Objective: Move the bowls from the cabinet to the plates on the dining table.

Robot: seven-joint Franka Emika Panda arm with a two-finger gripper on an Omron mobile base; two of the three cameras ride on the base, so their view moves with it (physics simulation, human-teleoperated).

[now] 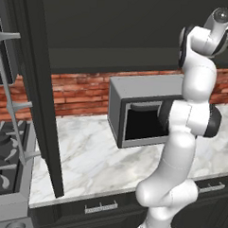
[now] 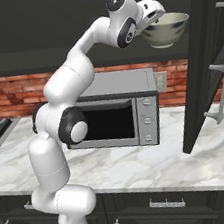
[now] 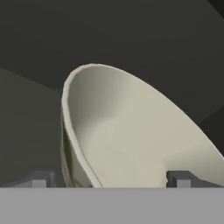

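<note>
Grey-green mottled bowl (image 2: 165,29) with cream rim, near-black cabinet door (image 2: 204,60), grey microwave (image 2: 119,114), red brick backsplash (image 1: 84,90), white-grey veined marble counter (image 2: 142,165)

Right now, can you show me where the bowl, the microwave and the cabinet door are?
bowl (image 2: 165,30): right base view, on its outer side wall.
microwave (image 2: 146,119): right base view, on its button panel.
cabinet door (image 2: 201,66): right base view, on its dark open panel.

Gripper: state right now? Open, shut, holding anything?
Gripper: open, one fingertip outside and one inside the rim of the grey-green bowl in the cabinet; not clamped on it.
</note>
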